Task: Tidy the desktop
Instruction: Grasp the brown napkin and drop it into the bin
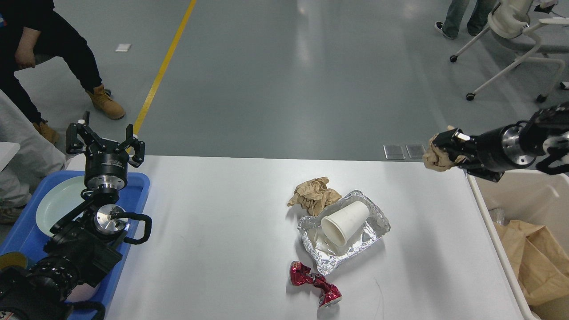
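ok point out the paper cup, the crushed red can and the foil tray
paper cup (346,222), head view, on its white side wall
crushed red can (314,283), head view, on its dented middle
foil tray (378,222), head view, on its crinkled right rim

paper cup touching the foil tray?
Touching. Head view shows the cup lying on its side inside the foil tray, its body resting on the foil.

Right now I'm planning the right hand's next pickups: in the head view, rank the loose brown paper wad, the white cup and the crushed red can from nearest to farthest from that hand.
From the right hand:
1. White cup, lying in the foil tray.
2. Brown paper wad, behind the tray; nearly level with the cup.
3. Crushed red can, near the front edge.
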`<state>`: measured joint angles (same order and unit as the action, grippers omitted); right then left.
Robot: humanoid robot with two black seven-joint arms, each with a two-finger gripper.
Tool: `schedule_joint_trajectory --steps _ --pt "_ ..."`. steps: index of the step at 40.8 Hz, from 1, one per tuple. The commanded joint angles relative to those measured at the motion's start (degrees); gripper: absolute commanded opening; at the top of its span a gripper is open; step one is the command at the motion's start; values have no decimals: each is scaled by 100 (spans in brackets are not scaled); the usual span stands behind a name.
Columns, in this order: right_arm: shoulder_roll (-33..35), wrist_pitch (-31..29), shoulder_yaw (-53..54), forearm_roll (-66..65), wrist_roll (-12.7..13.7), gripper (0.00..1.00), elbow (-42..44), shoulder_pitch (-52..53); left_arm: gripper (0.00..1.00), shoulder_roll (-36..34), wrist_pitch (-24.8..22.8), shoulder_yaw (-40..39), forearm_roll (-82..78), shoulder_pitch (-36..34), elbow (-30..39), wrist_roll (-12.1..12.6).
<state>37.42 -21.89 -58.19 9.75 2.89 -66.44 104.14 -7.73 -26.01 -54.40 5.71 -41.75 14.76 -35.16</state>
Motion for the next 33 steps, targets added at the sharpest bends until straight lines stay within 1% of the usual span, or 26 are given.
schedule_joint_trajectory --steps 1,4,7,12,15,16,17,18,20,21,22,23,28,33 --pt "256 -185 -34 1 9 0 34 352 96 0 0 0 0 0 0 1" --pt "327 -106 -174 -17 9 0 166 221 97 0 0 0 0 0 0 -8" --pt "380 26 -306 -17 9 0 473 -165 97 0 0 0 0 0 0 1" --pt "467 413 -368 -25 18 0 1211 -1386 97 0 0 0 0 0 0 1" --pt "476 623 -351 -25 18 0 1799 -2167 96 0 0 0 0 0 0 1" --pt "468 676 -333 -17 18 3 1984 -2405 97 0 0 0 0 9 0 1" --pt "467 720 -298 -8 27 9 2169 -2642 96 0 0 0 0 0 0 1" --pt "459 773 -272 1 27 18 2327 -2854 96 0 0 0 0 0 0 1" --pt "441 861 -245 10 27 45 2592 -3188 97 0 0 0 0 0 0 1" --pt "467 1018 -184 10 18 80 2793 -3390 97 0 0 0 0 0 0 1" --pt "467 1133 -123 10 18 98 2873 -3470 97 0 0 0 0 0 0 -8" --pt "459 1247 -52 19 27 100 2926 -3532 96 0 0 0 0 0 0 0" --pt "450 1590 246 19 18 100 2970 -4058 97 0 0 0 0 9 0 1" --pt "406 1644 361 19 18 100 3006 -4297 97 0 0 0 0 0 0 1"
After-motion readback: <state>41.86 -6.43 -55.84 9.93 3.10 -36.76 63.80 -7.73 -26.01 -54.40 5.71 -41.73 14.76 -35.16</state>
